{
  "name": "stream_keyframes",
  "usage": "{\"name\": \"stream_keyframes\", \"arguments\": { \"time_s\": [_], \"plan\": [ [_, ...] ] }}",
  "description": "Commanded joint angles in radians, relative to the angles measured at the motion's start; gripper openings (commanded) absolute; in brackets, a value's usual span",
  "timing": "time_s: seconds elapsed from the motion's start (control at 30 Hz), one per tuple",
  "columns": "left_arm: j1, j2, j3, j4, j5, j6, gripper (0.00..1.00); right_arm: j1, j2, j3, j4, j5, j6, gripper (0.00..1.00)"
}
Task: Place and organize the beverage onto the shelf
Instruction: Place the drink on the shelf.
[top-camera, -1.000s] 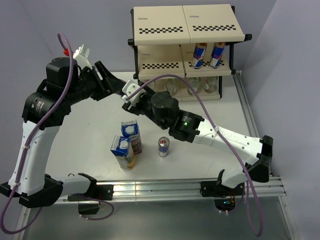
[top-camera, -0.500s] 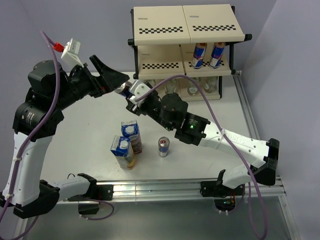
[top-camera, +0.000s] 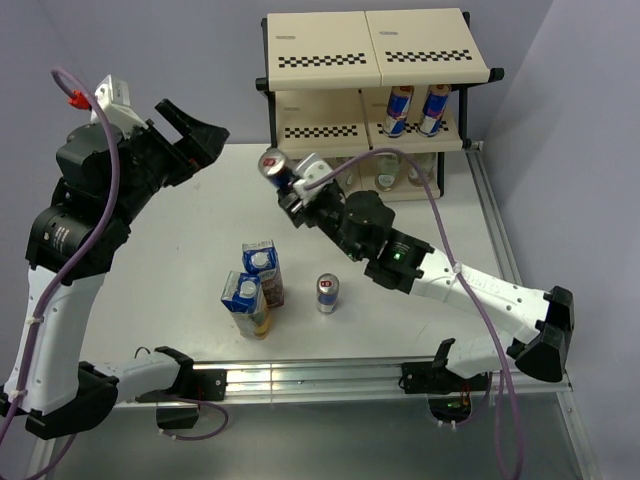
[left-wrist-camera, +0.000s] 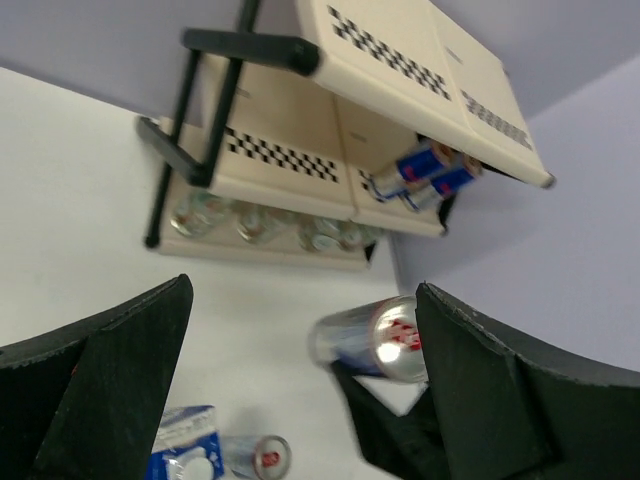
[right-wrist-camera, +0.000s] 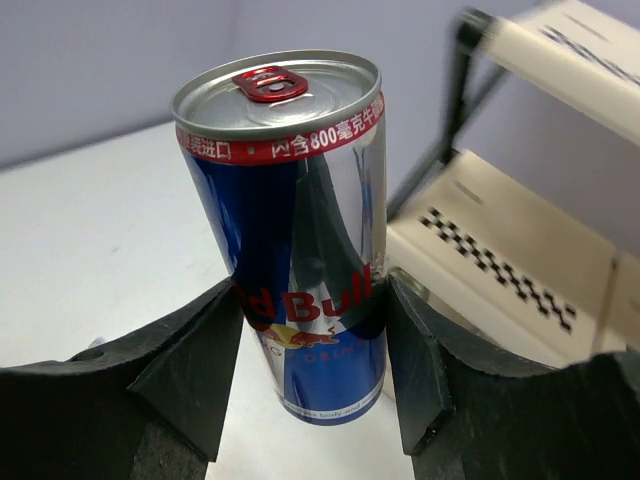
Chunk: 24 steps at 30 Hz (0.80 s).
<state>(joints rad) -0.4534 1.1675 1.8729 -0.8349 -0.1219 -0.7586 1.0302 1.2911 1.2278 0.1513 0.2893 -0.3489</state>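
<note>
All three views toward the shelf (top-camera: 320, 35)

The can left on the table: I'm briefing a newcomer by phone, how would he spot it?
On the white table before the shelf, two juice cartons stand together. The loose can stands upright right of them, alone; the shelf cans sit on the middle board, the held can is in the right gripper.

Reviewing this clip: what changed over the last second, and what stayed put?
The left gripper opened, let go of the can and drew back to the left. The right gripper, shut on the can, carried it right, nearer the shelf. The two cartons, the lone can on the table, the two shelved cans and the bottles stayed put.
</note>
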Motion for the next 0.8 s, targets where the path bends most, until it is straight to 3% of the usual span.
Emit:
{"name": "stream_keyframes", "arguments": {
  "time_s": [0.0, 0.17, 0.33, 0.47, 0.77],
  "plan": [
    [0.001, -0.057, -0.070, 0.026, -0.183, 0.076, 1.00, -0.071, -0.088, -0.025, 0.218, 0.106, 0.153, 0.00],
    [0.004, -0.210, -0.262, 0.105, -0.344, 0.183, 0.99, -0.238, -0.093, -0.091, 0.312, 0.137, 0.208, 0.00],
    [0.005, -0.353, -0.527, 0.155, -0.654, 0.234, 0.99, -0.378, -0.069, -0.138, 0.398, 0.059, 0.263, 0.00],
    [0.005, -0.445, -0.708, 0.224, -0.691, 0.261, 0.99, -0.438, -0.033, -0.156, 0.482, 0.016, 0.268, 0.00],
    [0.004, -0.580, -0.929, 0.353, -0.722, 0.297, 0.99, -0.512, 0.083, -0.128, 0.531, -0.030, 0.337, 0.00]
  ]
}}
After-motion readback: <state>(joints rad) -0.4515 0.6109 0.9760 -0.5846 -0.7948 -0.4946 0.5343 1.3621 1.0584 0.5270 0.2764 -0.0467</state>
